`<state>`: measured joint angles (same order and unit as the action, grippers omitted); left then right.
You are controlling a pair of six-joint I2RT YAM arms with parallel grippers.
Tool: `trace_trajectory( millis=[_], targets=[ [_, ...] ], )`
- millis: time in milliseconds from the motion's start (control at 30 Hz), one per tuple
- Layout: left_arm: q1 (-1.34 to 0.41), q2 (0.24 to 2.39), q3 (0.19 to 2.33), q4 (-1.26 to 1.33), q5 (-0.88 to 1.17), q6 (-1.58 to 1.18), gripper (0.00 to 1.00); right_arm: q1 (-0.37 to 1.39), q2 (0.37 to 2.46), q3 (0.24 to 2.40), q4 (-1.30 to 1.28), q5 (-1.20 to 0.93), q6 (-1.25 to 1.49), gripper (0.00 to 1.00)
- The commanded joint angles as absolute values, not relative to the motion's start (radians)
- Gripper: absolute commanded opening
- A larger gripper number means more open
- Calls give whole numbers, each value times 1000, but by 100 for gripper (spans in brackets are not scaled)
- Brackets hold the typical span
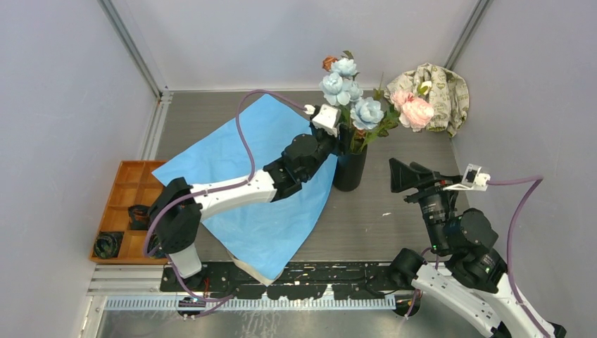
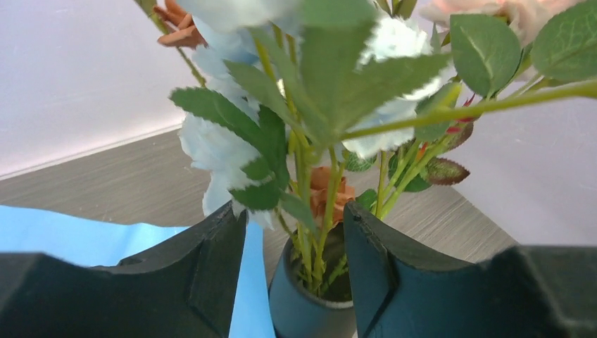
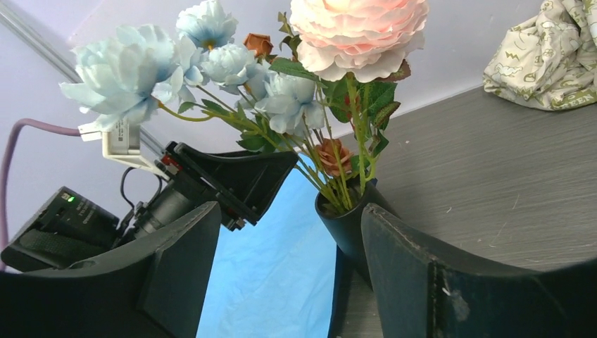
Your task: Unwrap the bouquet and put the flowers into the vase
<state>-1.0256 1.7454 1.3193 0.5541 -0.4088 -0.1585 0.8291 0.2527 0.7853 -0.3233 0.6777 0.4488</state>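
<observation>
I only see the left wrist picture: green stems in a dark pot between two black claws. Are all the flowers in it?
Observer: From above, yes: the flowers all stand in the vase; none lies on the wrapping paper.
Operator: Is the other arm helping?
Observer: No, the right gripper hangs open right of the vase, touching nothing.
Operator: Anything else around?
Observer: A crumpled patterned cloth lies in the far right corner.

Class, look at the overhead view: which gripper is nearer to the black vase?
Left. The left gripper hangs open right at the rim of the vase, stems between its jaws; the right gripper stands apart, off to the vase's right.
</observation>
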Motion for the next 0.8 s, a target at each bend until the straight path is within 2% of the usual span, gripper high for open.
trace_trajectory(
  millis=[0,300,433,767],
  targets=[
    [-1031,1623,1278,530,-445,-190,55,828,284,798,-307,674,450,79],
    [-1035,1465,1192,407,-460,-229,57,828,304,814,-320,721,446,82],
    [-1041,1362,1133,322,-517,-244,56,828,330,831,-343,798,464,94],
    [-1057,1004,993,-172,-772,-459,52,828,422,886,-438,1001,536,97]
  ],
)
